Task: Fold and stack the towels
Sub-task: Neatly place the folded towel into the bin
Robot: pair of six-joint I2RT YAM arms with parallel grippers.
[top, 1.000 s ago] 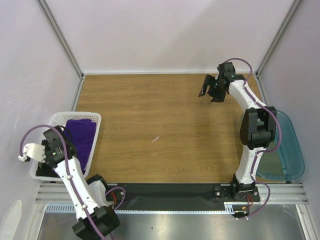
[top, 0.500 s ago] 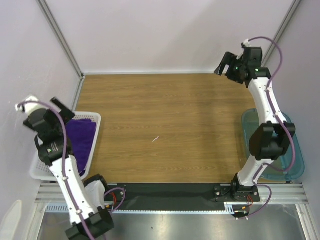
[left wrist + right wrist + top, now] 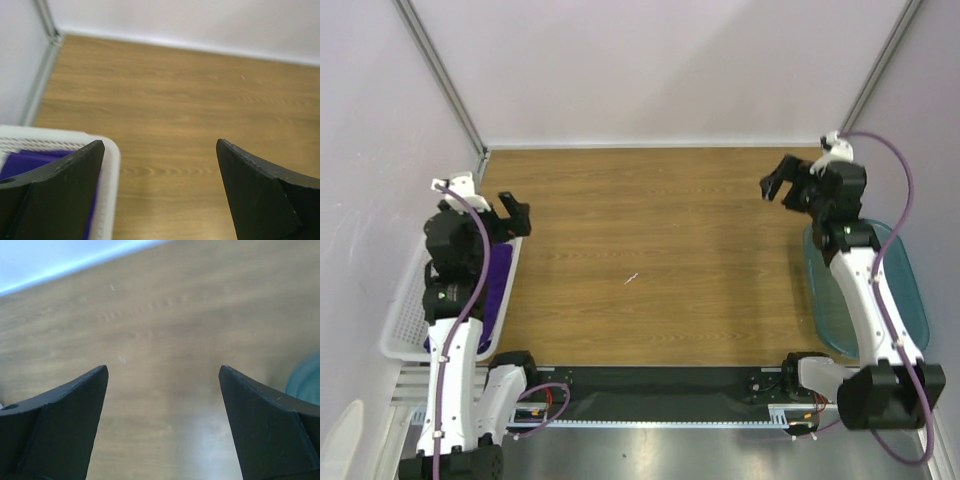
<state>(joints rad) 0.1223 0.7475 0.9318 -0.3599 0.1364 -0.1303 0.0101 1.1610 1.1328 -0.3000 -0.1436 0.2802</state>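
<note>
A deep-purple towel (image 3: 498, 278) lies in the white perforated basket (image 3: 404, 312) at the table's left edge. It also shows in the left wrist view (image 3: 35, 159), inside the basket's corner (image 3: 109, 161). My left gripper (image 3: 510, 220) is raised over the basket's right rim, open and empty (image 3: 160, 150). My right gripper (image 3: 782, 188) is open and empty (image 3: 162, 372) above bare wood near the far right. The white towel is out of view.
A teal plastic bin (image 3: 908, 300) hangs over the table's right edge under the right arm; its rim shows in the right wrist view (image 3: 306, 381). The wooden tabletop (image 3: 650, 250) is walled at the back and both sides.
The left arm has risen out of the basket and swung right over its rim. The right arm has risen and shifted a little toward the right side. Both grippers stay empty.
</note>
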